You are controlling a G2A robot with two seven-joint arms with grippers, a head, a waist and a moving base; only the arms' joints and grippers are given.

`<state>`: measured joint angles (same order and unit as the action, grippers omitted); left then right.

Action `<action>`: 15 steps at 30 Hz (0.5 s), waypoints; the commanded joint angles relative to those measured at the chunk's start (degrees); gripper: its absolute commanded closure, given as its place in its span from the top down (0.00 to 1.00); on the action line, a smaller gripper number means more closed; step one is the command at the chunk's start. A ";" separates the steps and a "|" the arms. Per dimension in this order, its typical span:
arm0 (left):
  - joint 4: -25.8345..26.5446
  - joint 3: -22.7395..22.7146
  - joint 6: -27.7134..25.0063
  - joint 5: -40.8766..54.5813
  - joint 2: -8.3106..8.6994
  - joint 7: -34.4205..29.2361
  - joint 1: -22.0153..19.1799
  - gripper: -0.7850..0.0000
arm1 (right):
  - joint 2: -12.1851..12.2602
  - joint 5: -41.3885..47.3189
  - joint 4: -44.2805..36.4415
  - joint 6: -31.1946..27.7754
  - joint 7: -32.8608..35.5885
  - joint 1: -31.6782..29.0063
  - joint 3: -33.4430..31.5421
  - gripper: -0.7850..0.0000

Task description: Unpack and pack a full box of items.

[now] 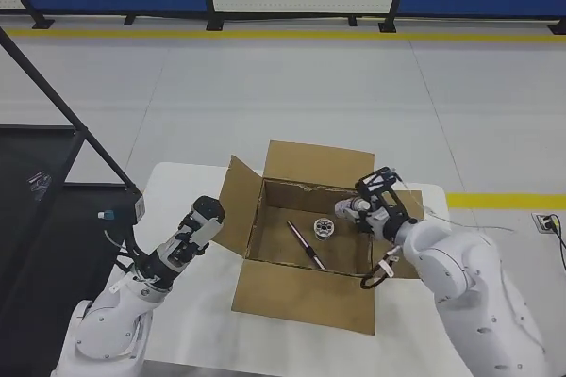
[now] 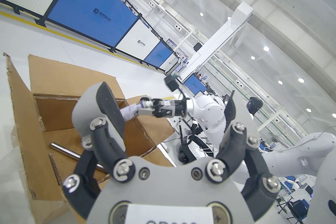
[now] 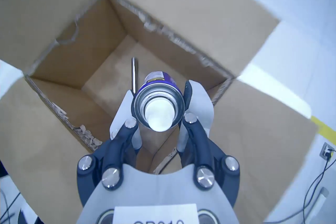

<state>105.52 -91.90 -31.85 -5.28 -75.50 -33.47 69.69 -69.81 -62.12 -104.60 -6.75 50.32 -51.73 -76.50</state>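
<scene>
**Spray can (image 3: 158,104) clamped in the right gripper (image 3: 159,93) over the open box (image 3: 199,12)**

The right gripper's two fingers (image 3: 199,104) are closed narrowly on the can, one on each side of its metal shoulder. The white cap points back toward the wrist. The purple-labelled body runs on past the fingertips, down into the cardboard box. Beyond the can's far end, a thin metal rod (image 3: 134,72) lies flat on the box floor, apart from the fingers. In the top view a small round item (image 1: 323,227) sits on the floor just beside the rod, below and a little ahead of the right gripper's fingertips.

The left gripper (image 2: 168,93) has its fingers (image 2: 110,109) spread wide, with nothing between the pads and nothing touching them. It sits outside the box, near the raised side flap. The box opening and the rod lie ahead of its fingertips, and the right gripper with its can is farther off across the box. The box stands on a white table (image 1: 184,188) with all four flaps folded outward.
</scene>
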 commanded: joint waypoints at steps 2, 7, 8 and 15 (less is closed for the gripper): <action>0.00 0.00 0.00 0.00 0.00 0.00 0.00 1.00 | 0.48 -7.29 -6.27 7.33 -5.75 -4.70 -5.41 0.00; 0.00 0.00 0.00 0.00 0.00 0.00 0.00 1.00 | 0.60 -9.71 -8.05 15.06 -8.83 -8.09 -10.77 0.00; 0.00 0.00 0.00 0.00 0.00 0.00 0.00 1.00 | 0.68 -9.38 -7.27 15.28 -8.43 -8.12 -12.09 0.00; 0.00 0.00 0.00 0.00 0.00 0.00 0.00 1.00 | 1.32 -10.74 5.94 14.40 -1.32 -5.60 -16.15 0.00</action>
<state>105.52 -91.90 -31.85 -5.28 -75.50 -33.47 69.69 -68.57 -72.77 -101.57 8.21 47.56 -58.01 -92.53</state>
